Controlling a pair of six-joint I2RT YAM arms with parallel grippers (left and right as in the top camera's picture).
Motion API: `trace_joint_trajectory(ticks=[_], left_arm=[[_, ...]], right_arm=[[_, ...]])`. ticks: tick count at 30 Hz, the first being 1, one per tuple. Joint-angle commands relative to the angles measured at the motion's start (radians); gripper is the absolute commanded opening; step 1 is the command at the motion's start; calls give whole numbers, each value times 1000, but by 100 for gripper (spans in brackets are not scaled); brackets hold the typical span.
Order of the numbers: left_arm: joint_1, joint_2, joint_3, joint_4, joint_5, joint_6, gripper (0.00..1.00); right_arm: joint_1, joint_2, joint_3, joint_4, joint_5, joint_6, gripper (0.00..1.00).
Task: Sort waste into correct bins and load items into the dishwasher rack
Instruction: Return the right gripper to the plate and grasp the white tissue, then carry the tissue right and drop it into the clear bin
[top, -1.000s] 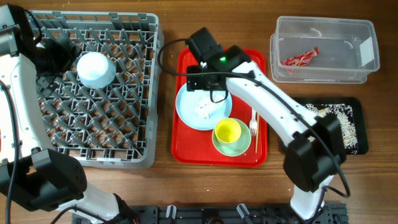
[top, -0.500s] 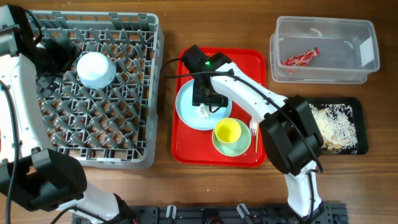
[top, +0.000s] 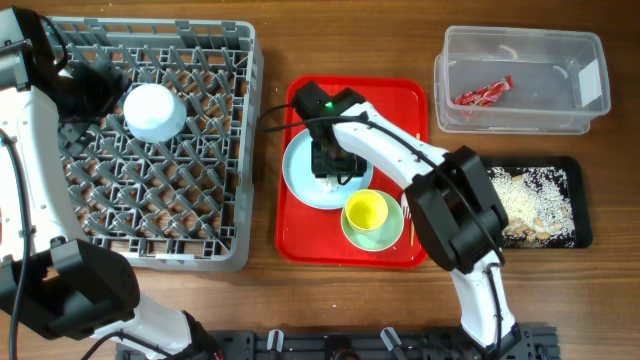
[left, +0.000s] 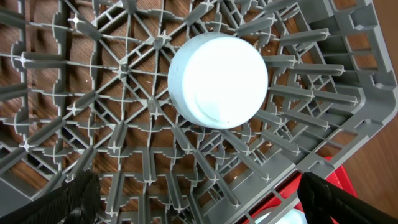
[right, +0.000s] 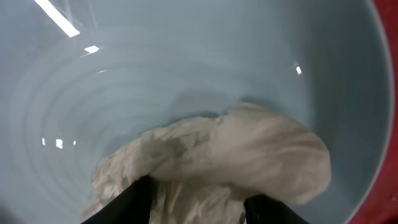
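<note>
Right gripper (right: 198, 191) down on the pale round plate (right: 186, 62), jaws half-narrowed astride a crumpled white tissue (right: 249, 149); whether they grip yet cannot be told; waste-sorting is in hand; next, likely pinch, lift and carry to the clear rectangular plastic tub (top: 520, 115); a second earlier the jaws were wider and higher; left gripper (left: 205, 193) gapes wide.

Right wrist: we find the crumpled tissue (right: 239, 158) cut off at the bottom edge; overhead, the right gripper (top: 333, 170) largely hides it.
</note>
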Motion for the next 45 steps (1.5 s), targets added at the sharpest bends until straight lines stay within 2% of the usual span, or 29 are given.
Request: trace_joint_trajectory(ticks=[1, 2, 4, 5, 12, 16, 18, 25, 26, 27, 28, 29, 30, 31, 34, 36, 40, 43, 44, 45], left_arm=[[2, 5, -1, -3, 7, -2, 100], [2, 5, -1, -3, 7, -2, 100], [2, 5, -1, -3, 7, -2, 100], [2, 5, -1, -3, 7, -2, 100], [2, 5, -1, -3, -26, -2, 100], [2, 5, -1, -3, -26, -2, 100], [2, 5, -1, -3, -26, -2, 100], [2, 5, -1, -3, -26, -2, 100], [2, 5, -1, -3, -26, -2, 100], [2, 5, -1, -3, -26, -3, 100], [2, 5, -1, -2, -26, -3, 100], [2, 5, -1, -2, -26, -3, 100], [2, 5, -1, -2, -26, -3, 100], [2, 5, -1, -2, -26, -3, 100], [2, 6, -1, -2, -26, -3, 100], [2, 6, -1, -3, -26, -3, 100], [2, 6, -1, -3, -26, -2, 100], [2, 6, -1, -3, -26, -3, 100], [2, 6, -1, -3, -23, -3, 100], [2, 5, -1, -5, 3, -2, 100]], right_arm=[[2, 24, -6, 14, -5, -21, 33], [2, 24, -6, 21, -5, -21, 27], [2, 23, -6, 34, -5, -21, 7], [2, 23, -3, 40, -5, -21, 4], [-27, -8, 147, 15, 2, -21, 4], [-110, -65, 285, -3, 127, -19, 4], [-201, -102, 344, 1, 163, 9, 4], [-564, -136, 339, 45, 160, 145, 4], [-601, -136, 339, 55, 160, 145, 9], [-643, -135, 339, 72, 160, 138, 21], [-678, -135, 339, 86, 160, 131, 47], [-712, -135, 339, 96, 151, 113, 63], [-736, -135, 339, 106, 122, 80, 78], [-760, -135, 339, 119, 73, 27, 86], [-803, -135, 339, 134, -106, -122, 90], [-803, -135, 339, 121, -188, -161, 90], [-801, -157, 340, 96, -551, -283, 82], [-803, -218, 340, 105, -591, -280, 82], [-805, -250, 340, 111, -563, -278, 86], [-807, -279, 340, 118, -513, -268, 94]])
